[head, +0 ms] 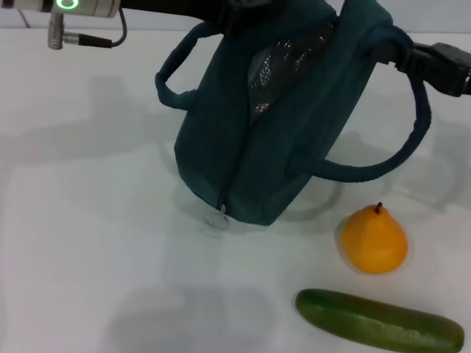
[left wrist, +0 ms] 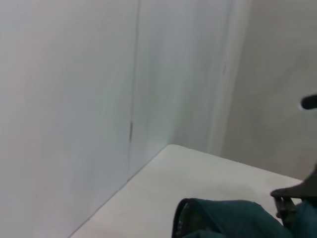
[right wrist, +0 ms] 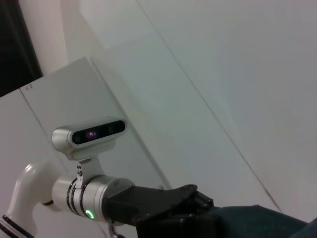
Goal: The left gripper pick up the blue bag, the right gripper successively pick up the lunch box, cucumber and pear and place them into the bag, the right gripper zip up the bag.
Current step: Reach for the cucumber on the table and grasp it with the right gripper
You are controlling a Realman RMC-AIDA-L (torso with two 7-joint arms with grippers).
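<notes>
The blue bag (head: 272, 140) hangs tilted above the table, its lower corner close to the surface. My left gripper (head: 246, 13) is shut on the bag's top edge, and the right wrist view shows this claw (right wrist: 190, 210) clamped on the teal fabric (right wrist: 257, 223). The clear lunch box (head: 283, 62) shows glossy inside the bag's open mouth. My right gripper (head: 412, 57) is at the bag's upper right rim, beside a handle, with its fingertips hidden. The pear (head: 374, 240) stands on the table right of the bag. The cucumber (head: 379, 321) lies in front of the pear.
The white table (head: 88, 243) spreads out left of and in front of the bag. One loop handle (head: 173, 81) sticks out to the left and the other (head: 397, 158) arcs over the table toward the pear. A pale wall (left wrist: 74, 99) stands behind.
</notes>
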